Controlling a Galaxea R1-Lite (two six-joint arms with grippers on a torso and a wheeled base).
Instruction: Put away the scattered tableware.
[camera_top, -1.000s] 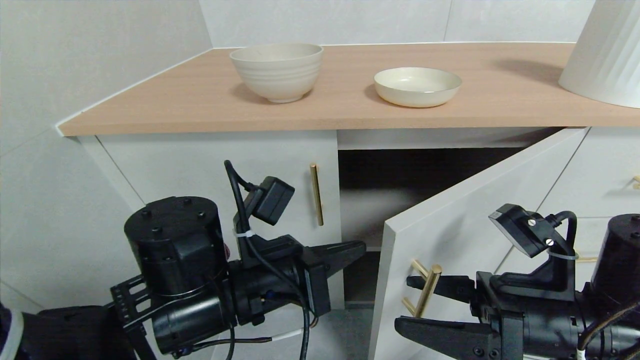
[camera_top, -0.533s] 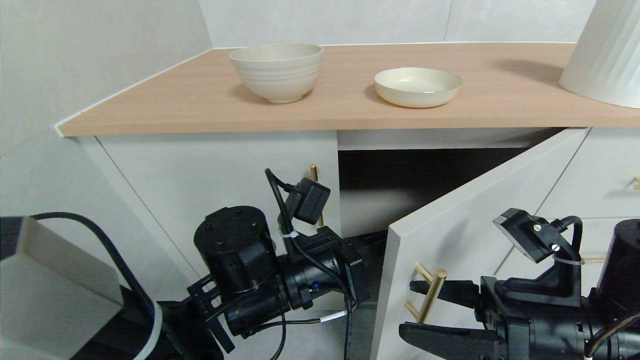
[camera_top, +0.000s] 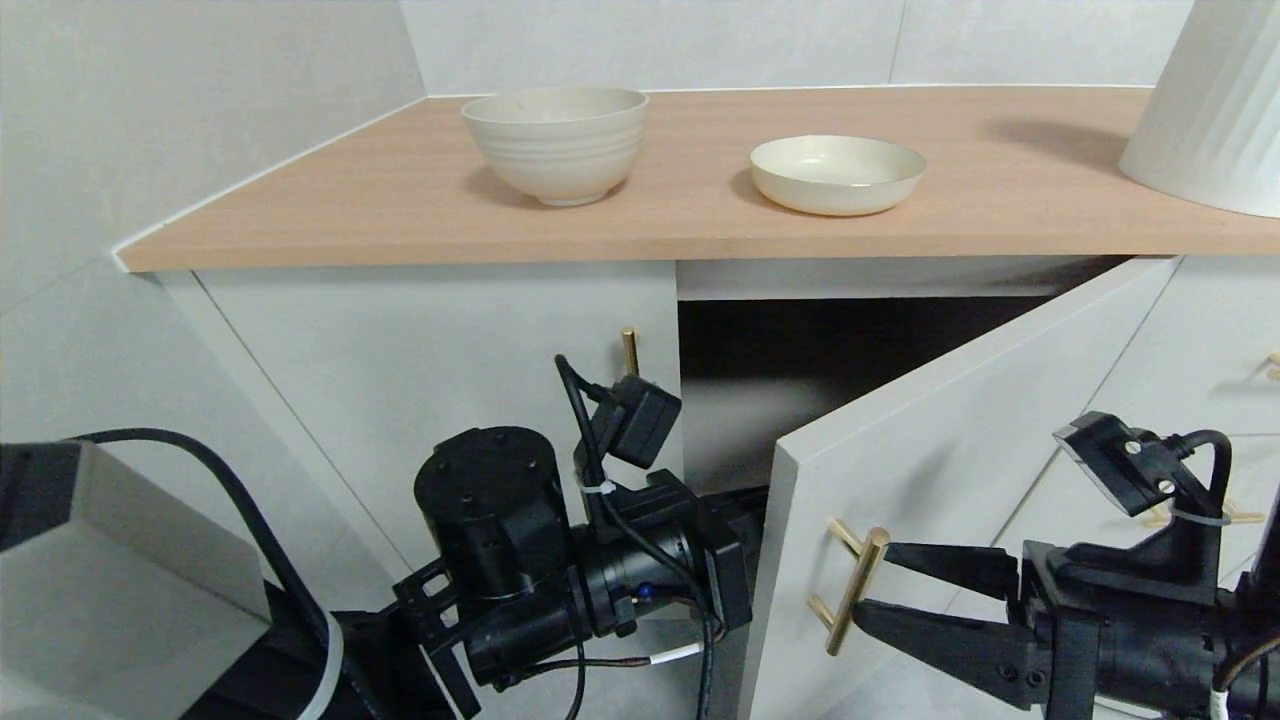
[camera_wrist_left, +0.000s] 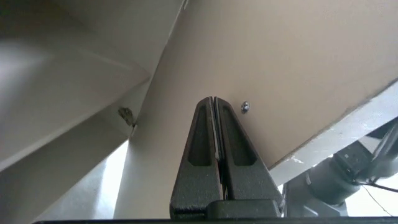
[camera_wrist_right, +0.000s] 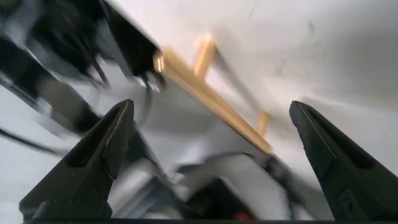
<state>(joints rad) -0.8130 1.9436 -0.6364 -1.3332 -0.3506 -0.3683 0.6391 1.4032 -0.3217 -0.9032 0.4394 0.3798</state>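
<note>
While both pieces of tableware sit on the wooden tabletop (camera_top: 330, 215), the two arms are low in front of the cabinet (camera_top: 880, 277) beneath it. A deep ribbed bowl (camera_top: 555, 140) stands upright toward the tabletop's left end. A shallow dish (camera_top: 835, 172) stands to its right, well apart from it and nearer the middle. Neither is touched by an arm. At the far right of the tabletop stands a tall white ribbed object (camera_top: 1215, 110), cut off by the edge of the head view.

Below, the cabinet's left door (camera_top: 440, 350) is shut, with its brass pull (camera_top: 629, 350) upright along its right edge. The right door (camera_top: 930, 440) is swung outward, leaving the dark interior (camera_top: 850, 340) exposed. The right tool (camera_top: 872, 582) is wide, its two fingers spread and holding nothing, with their tips just beside the brass handle (camera_top: 838, 630) on the open door's outer face. From the right wrist camera that handle (camera_wrist_right: 186, 71) runs across the gap of the right tool (camera_wrist_right: 210, 106). Whether a finger touches the handle cannot be told.

The left tool (camera_wrist_left: 213, 102) is closed, its fingers pressed flat together on nothing. It points at a pale panel (camera_wrist_left: 298, 56), with a small screw (camera_wrist_left: 245, 107) just beside its tips.
</note>
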